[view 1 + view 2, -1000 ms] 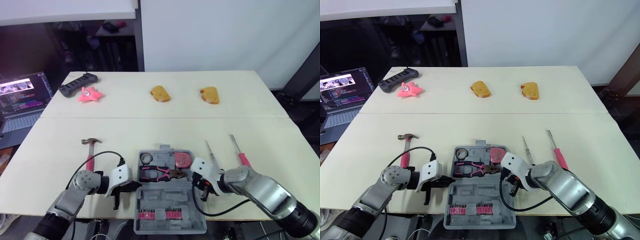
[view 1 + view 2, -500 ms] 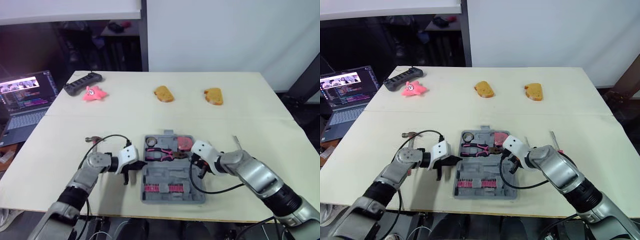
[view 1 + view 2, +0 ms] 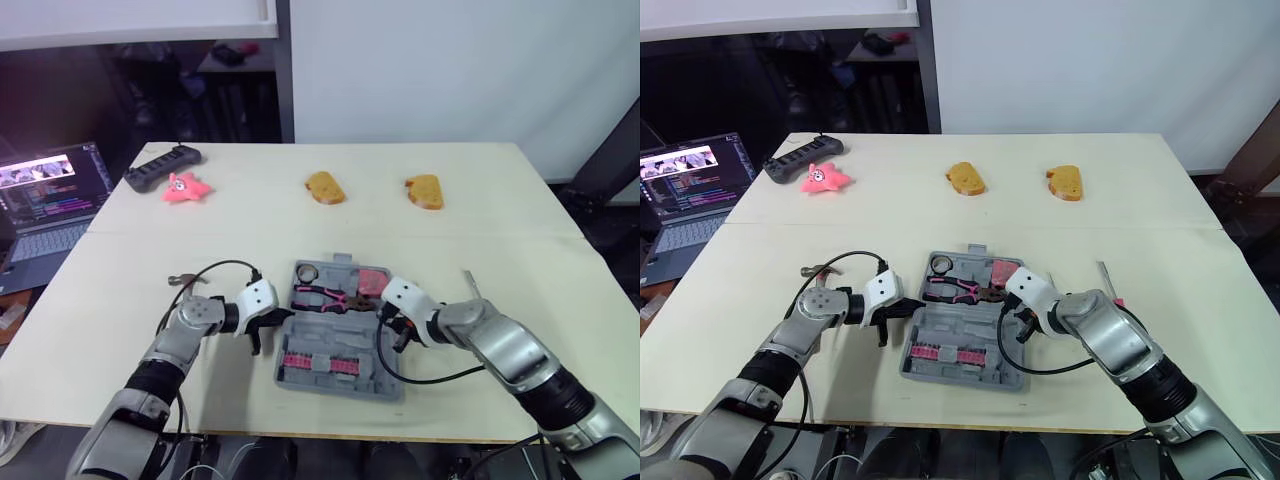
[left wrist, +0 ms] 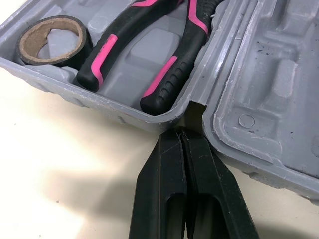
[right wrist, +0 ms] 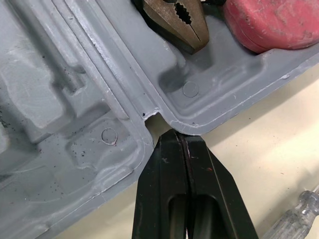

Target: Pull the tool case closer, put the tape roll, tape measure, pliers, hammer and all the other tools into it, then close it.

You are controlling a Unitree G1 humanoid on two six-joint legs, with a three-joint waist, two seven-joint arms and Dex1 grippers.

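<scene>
On the far left, beyond the table's edge, stands an open laptop (image 3: 45, 195), and at the table's far left corner lie a black power strip (image 3: 160, 167) and a pink toy (image 3: 183, 188). Nearer, the hammer (image 3: 184, 281) lies on the table left of the case, its handle mostly hidden by the left arm. The left gripper (image 4: 180, 133) has its two black fingers pressed together with no gap, tips touching the left end of the tool case (image 3: 338, 345) at the hinge notch. The case lies open near the middle of the near half of the table. Its far half holds the tape roll (image 4: 49, 42) at the left, the pliers (image 4: 144, 55) in the middle and the red tape measure (image 3: 375, 282) at the right; its near half carries a pink strip of bits (image 3: 310, 362). The right gripper (image 5: 178, 133) is likewise closed tight, tips against the notch at the case's right end. A screwdriver (image 3: 468, 283) lies just right of it. Two bread pieces (image 3: 324, 187) sit well apart on the far side.
</scene>
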